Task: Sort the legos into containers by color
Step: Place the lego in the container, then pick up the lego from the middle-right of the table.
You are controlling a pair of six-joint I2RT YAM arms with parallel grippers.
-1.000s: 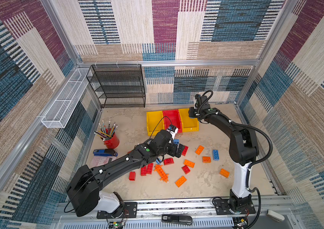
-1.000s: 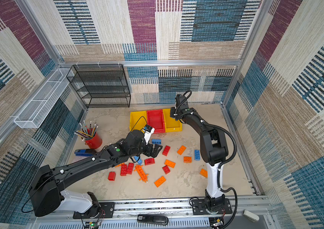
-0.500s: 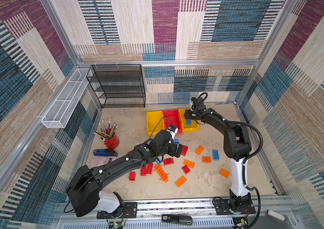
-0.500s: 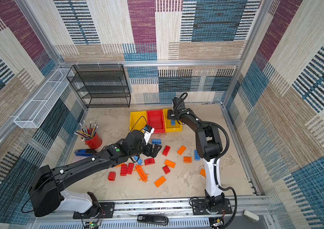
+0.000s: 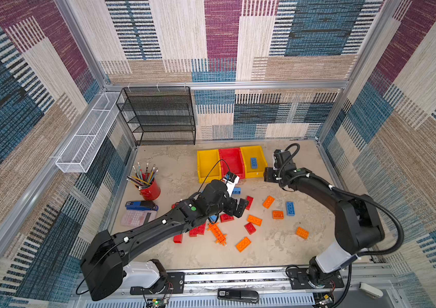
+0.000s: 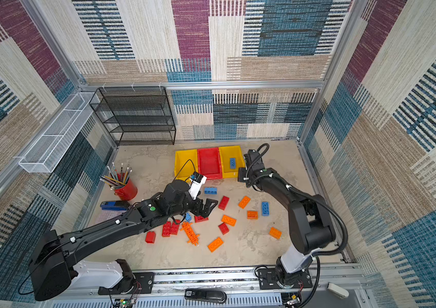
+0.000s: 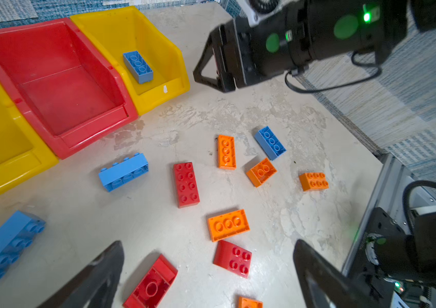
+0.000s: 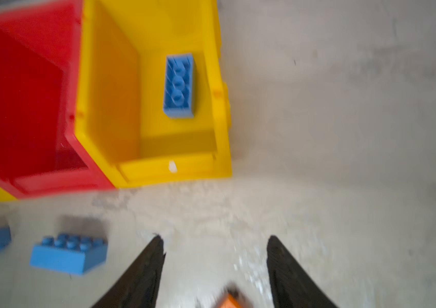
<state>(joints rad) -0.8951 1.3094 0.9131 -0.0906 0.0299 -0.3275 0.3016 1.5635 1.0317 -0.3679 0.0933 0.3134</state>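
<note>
**While nothing is held, one blue brick (image 8: 179, 85) lies in the end yellow container (image 8: 171, 166)**

Left gripper (image 7: 207, 244): fingers spread wide, nothing between them, well above the counter (image 7: 78, 213).
- Closest beneath it: an upturned red brick (image 7: 150, 282) and a red sloped brick (image 7: 232, 258).
- Just ahead of the tips: a flat orange brick (image 7: 228, 224).
- Beyond that: a long red brick (image 7: 186, 184), studs up.
- Farther out: a blue brick on its side (image 7: 123, 172), a loose group of orange bricks (image 7: 261, 172) and another blue one (image 7: 270, 142).
- Farthest from this gripper: the containers (image 7: 59, 80), joined in a row, red between two yellow.

Right gripper (image 8: 215, 238): fingers parted, pinching nothing. Its wrist view is blurred.
- Close in at the base of the fingers: a blurred orange piece (image 8: 232, 300) on the counter.
- Off to one side: a blue brick (image 8: 68, 256) on its side.
- Ahead of the tips: bare counter, then the open front of the end yellow container.
- Inside that container: the one blue brick lies flat on the floor, near the outer side wall.
- Past it: the red container (image 8: 24, 93).

In both top views this gripper hangs just beside the front corner of the end yellow container, not touching it.
</note>
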